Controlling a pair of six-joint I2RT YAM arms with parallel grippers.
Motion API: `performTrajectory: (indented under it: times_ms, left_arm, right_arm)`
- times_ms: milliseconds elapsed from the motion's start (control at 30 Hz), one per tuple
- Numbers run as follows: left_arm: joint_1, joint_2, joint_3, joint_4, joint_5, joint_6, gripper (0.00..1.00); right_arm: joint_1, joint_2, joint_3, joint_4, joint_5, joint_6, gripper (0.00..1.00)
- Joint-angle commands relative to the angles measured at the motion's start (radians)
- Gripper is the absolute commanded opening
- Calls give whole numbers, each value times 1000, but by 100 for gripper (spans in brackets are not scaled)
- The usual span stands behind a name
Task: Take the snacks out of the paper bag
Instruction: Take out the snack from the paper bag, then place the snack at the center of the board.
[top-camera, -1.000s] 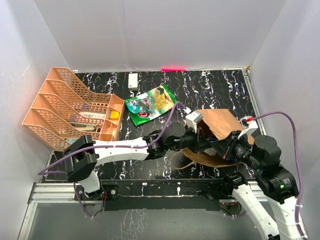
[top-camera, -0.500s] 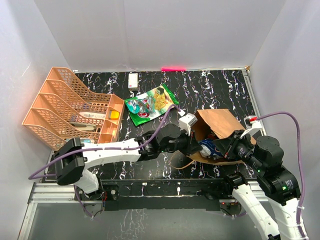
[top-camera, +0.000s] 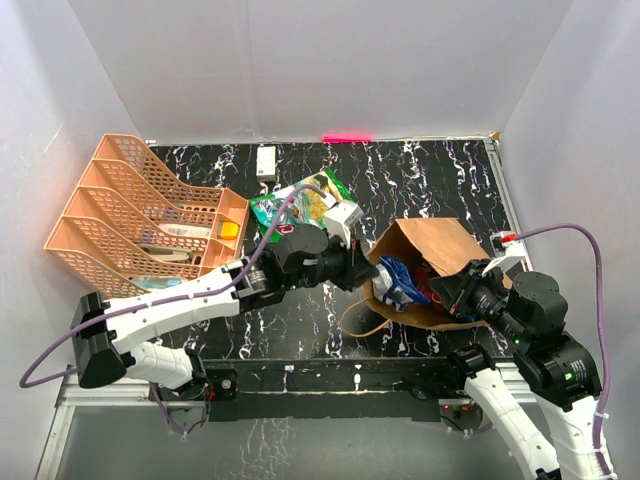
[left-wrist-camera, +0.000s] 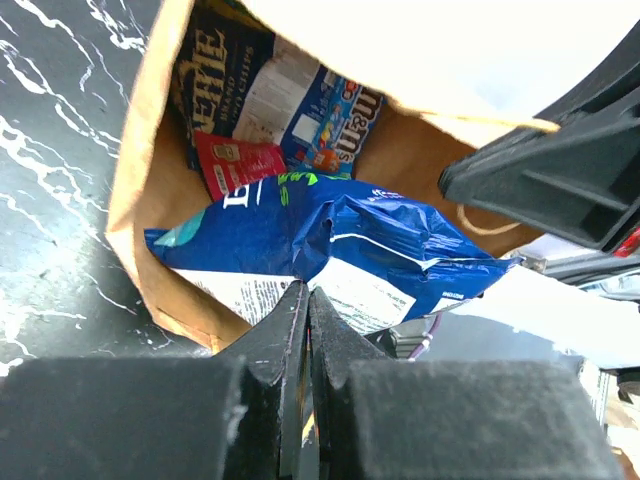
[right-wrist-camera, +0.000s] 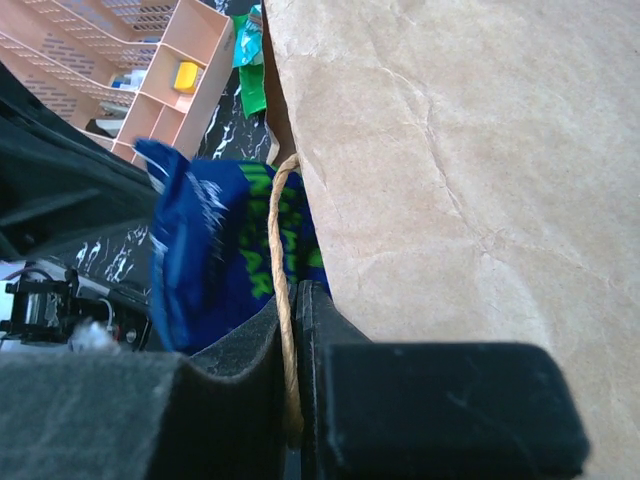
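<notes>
"m&m's" blue packet, "ETTLE" dark packet

A robotics lab test cell: plain white panels box in a black marbled surface, with robot arms bolted to an aluminium rail.

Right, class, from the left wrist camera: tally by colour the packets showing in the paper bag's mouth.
Bright blue: 2, gripped pouch, M&M's packet
Dark navy: 1, Kettle packet
Red: 1, small packet
Total: 4
</notes>
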Motion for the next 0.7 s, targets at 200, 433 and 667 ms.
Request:
performTrajectory:
  times_ms: [200,433,667]
  left_arm:
    - [106,-96,290,-277,4,46,0]
    - [190,-50,490,-487,-30,153,0]
    - [291,48,636,-627,-111,282,0]
  right_arm:
    - [1,14,40,26,53,-39,8]
    - [1,3,41,9,63,-41,8]
    - [2,-11,39,21,96,-38,8]
